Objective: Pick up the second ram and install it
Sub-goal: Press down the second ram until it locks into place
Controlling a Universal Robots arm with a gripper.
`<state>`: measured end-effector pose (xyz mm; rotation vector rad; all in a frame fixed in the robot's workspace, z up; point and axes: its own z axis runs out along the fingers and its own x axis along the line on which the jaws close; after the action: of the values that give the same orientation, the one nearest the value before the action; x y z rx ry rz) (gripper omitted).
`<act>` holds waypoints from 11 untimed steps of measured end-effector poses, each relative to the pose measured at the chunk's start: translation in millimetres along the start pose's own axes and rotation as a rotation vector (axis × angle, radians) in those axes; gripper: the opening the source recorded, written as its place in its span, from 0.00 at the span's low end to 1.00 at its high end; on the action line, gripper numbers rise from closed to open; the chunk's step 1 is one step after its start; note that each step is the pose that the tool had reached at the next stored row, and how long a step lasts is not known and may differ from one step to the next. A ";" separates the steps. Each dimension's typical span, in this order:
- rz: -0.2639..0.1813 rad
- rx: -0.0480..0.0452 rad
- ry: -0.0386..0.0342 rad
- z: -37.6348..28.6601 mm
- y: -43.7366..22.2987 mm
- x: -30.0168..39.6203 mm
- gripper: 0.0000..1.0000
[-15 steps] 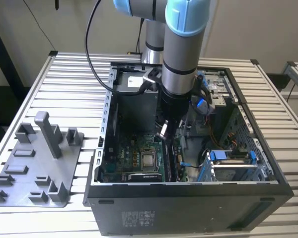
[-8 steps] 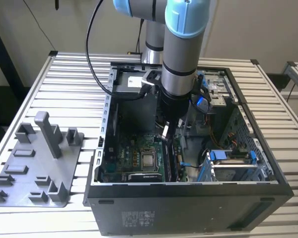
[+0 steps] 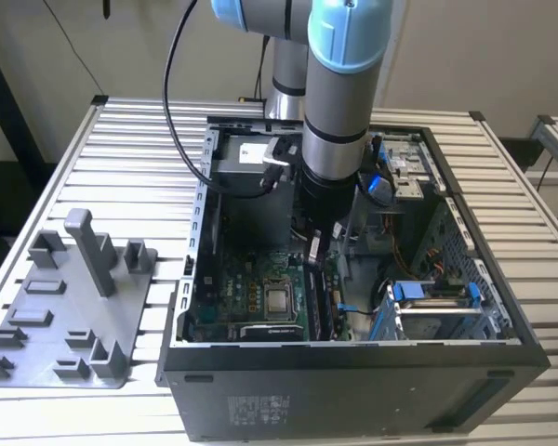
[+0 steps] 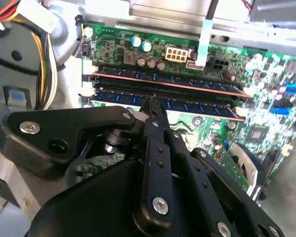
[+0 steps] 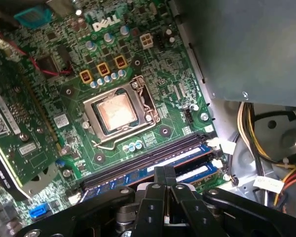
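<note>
In both wrist views the black gripper [image 4: 153,106] fills the near ground, its linkage drawn together and the two fingers pressed flat against each other with no gap between the tips. Nothing is clamped between them; the closed tips bear down on the upper edge of the second ram [image 4: 163,101], about a third of the way along it.

That stick already sits in its slot on the green motherboard [image 5: 64,64], parallel to and just beside another memory stick [image 4: 163,80] seated in the slot beyond it. So pick-up and placing look done, and my judgement is that the work stands at the pressing-home stage. Whether the white end latches [image 5: 218,144] have snapped shut I cannot tell.

Farther off on the board lies the processor in its socket [image 5: 119,111].

In the exterior view the arm [image 3: 339,102] stands nearly vertical, reaching straight down into the open computer case [image 3: 353,381], wrist over the board's right portion. On the exterior view's left the grey holder tray [image 3: 65,316] rests on the slatted table [image 3: 139,139].
</note>
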<state>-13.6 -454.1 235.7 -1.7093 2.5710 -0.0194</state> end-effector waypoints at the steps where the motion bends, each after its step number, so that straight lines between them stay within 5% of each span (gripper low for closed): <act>1: -0.013 0.0008 -0.0012 0.0 0.0 0.0 0.11; 11: -0.165 -0.0031 -0.0085 0.6 0.4 0.2 0.11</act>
<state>-14.1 -454.2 235.1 -1.9130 2.4181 -0.0150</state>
